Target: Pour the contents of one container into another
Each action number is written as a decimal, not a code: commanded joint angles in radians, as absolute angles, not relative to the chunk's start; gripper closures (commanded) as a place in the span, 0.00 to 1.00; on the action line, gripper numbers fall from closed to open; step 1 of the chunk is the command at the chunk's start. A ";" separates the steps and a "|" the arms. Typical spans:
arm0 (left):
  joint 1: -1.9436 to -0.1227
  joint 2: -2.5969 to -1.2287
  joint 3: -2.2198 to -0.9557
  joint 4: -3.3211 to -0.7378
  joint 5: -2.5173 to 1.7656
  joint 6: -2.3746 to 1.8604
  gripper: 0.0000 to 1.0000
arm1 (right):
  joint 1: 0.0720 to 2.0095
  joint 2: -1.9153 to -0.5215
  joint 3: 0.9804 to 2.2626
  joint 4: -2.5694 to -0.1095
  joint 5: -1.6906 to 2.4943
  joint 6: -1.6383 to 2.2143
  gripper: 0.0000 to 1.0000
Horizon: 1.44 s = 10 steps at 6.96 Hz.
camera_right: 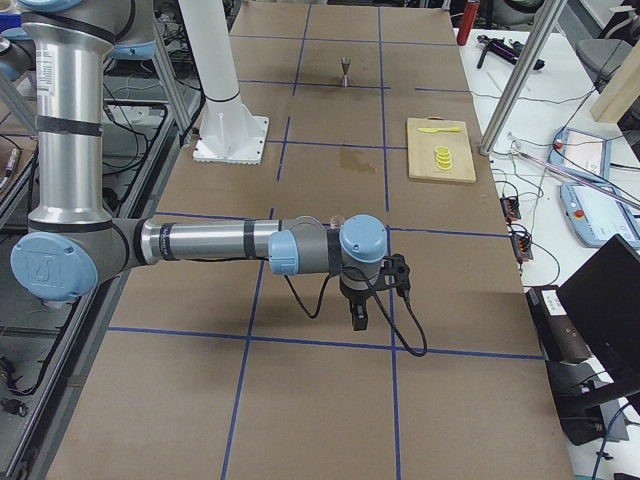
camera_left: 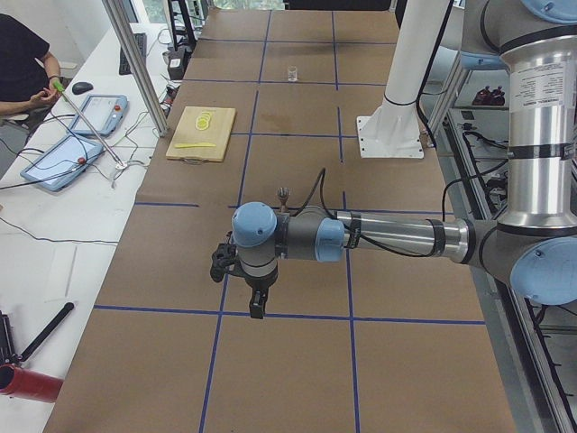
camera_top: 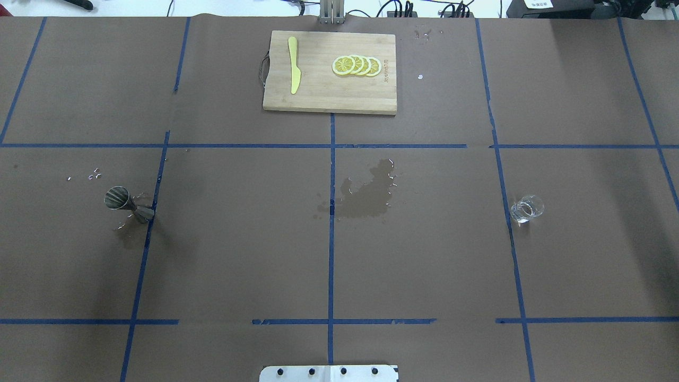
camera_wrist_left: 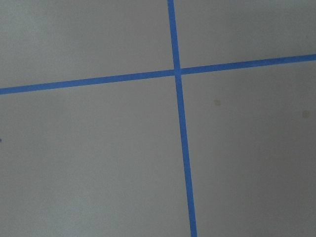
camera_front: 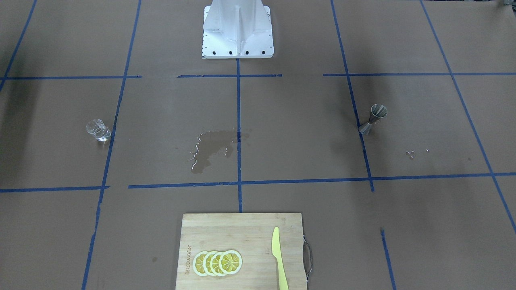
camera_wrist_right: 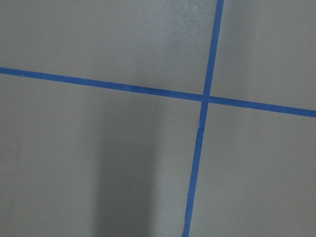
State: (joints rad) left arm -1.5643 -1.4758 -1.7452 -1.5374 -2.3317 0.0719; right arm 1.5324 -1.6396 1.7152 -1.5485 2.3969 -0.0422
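1. The wet patch [camera_top: 366, 193] darkens the table's centre, between the two vessels.
2. The left gripper [camera_left: 258, 308] and right gripper [camera_right: 358, 318] hang over bare table at opposite ends. I cannot tell whether their jaws are spread or pressed together.
3. The jigger [camera_top: 129, 204] stands upright on the robot's left. It looks stiff, light and tippy, and the narrow waist suits a pinch.
4. The glass cup [camera_top: 527, 208] stands upright on the robot's right. It is likely light, slippery and fragile, so grip mid-wall under the flared rim. Its fill cannot be made out.

Even overhead lighting, soft shadows, sharp exterior views, slightly hazy wrist views
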 commanded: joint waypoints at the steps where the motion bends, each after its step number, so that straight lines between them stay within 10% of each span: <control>1: -1.568 -1.505 -1.753 -1.519 -2.332 0.071 0.00 | 1.532 -1.638 1.720 -1.546 2.399 -0.041 0.00; 10: -1.522 -1.497 -1.827 -1.640 -2.436 0.049 0.00 | 1.514 -1.632 1.726 -1.542 2.398 -0.038 0.00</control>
State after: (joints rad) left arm -1.5481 -1.4957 -1.8280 -1.5933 -2.4160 0.0519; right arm 1.5247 -1.6327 1.7226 -1.5430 2.3965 -0.0389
